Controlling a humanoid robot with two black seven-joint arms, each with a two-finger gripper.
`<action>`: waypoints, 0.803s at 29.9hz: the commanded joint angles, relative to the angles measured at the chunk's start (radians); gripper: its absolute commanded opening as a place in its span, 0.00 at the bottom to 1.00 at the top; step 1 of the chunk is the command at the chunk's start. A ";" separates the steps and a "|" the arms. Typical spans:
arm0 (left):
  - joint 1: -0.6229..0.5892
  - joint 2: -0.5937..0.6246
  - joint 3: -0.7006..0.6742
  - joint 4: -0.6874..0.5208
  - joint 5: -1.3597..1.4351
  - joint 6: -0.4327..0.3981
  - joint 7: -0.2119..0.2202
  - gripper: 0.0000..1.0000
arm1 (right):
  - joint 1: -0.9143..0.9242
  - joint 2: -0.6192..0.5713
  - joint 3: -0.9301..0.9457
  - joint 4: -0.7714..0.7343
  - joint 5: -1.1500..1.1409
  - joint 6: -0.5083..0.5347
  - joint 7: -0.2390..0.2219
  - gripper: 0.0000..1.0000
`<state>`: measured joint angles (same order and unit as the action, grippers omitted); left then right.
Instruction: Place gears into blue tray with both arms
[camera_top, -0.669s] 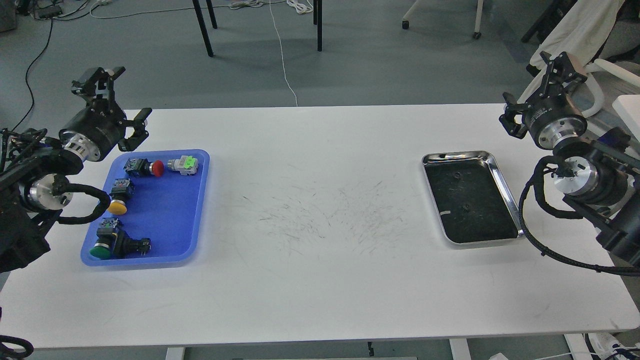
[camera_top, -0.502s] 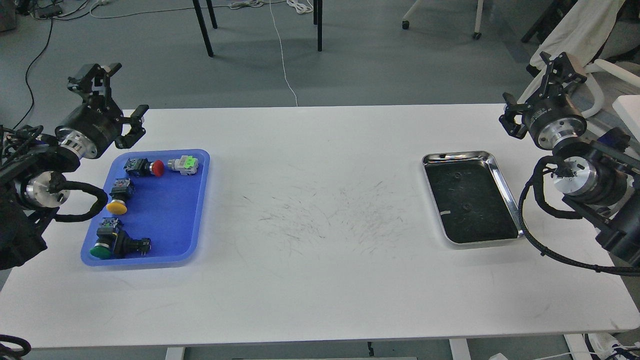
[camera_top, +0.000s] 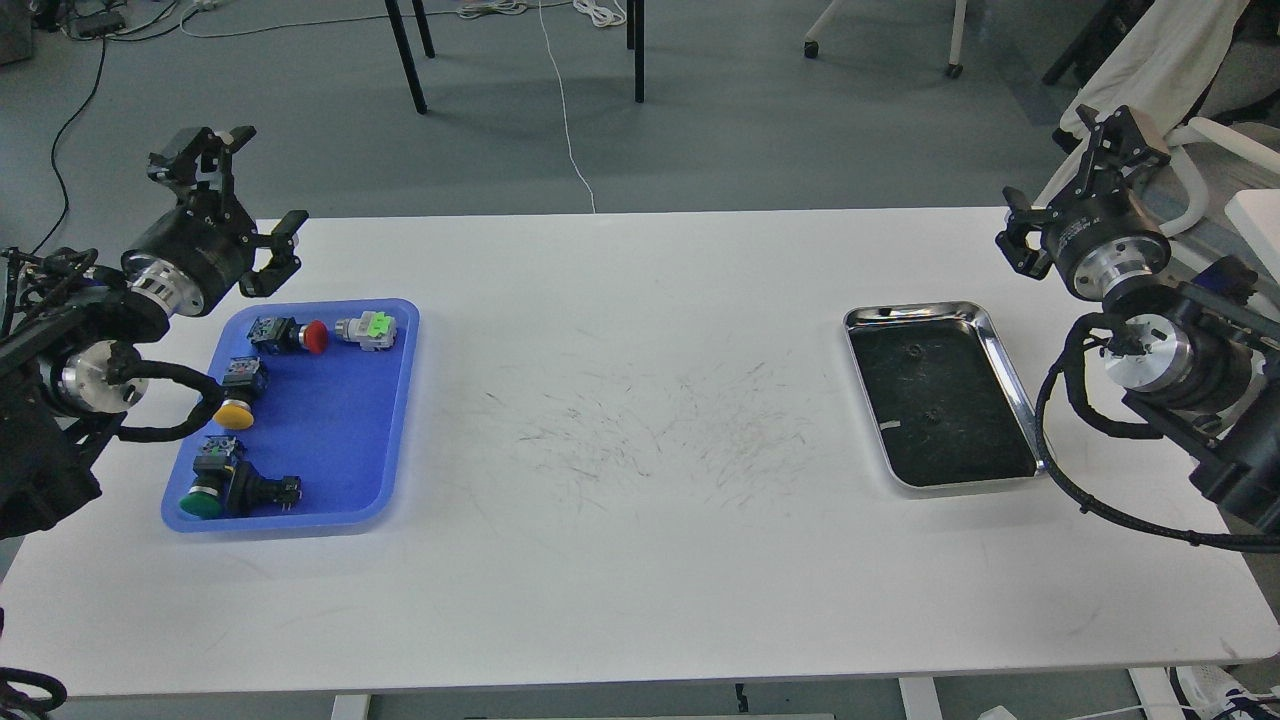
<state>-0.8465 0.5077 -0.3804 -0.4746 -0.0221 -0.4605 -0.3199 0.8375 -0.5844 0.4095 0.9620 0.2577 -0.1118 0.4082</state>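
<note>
A white table (camera_top: 640, 560) carries both trays. Two gears (camera_top: 912, 351) lie in the steel tray (camera_top: 1010, 365), far from the blue tray (camera_top: 330, 440). Left hand (camera_top: 252, 190) and right hand (camera_top: 1075, 190) hover spread, empty; reaching down comes next.

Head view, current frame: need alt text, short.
A white table holds a blue tray of push-button switches at left and a steel tray with two small black gears at right. The left gripper and right gripper, both open and empty, hover by the table's far corners.
</note>
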 joint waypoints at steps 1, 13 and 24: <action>0.003 0.002 0.000 0.002 0.001 -0.004 0.001 0.99 | 0.000 0.006 -0.001 0.003 0.002 -0.014 0.000 0.99; 0.003 -0.003 -0.002 0.001 -0.009 -0.001 0.001 0.99 | 0.000 0.009 -0.012 0.006 0.000 -0.017 0.000 0.99; 0.009 -0.005 -0.002 0.001 -0.009 -0.001 -0.001 0.99 | -0.002 0.008 -0.015 0.007 0.000 -0.017 0.000 0.99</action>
<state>-0.8367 0.5020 -0.3821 -0.4741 -0.0307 -0.4610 -0.3201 0.8375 -0.5759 0.3959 0.9683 0.2590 -0.1300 0.4076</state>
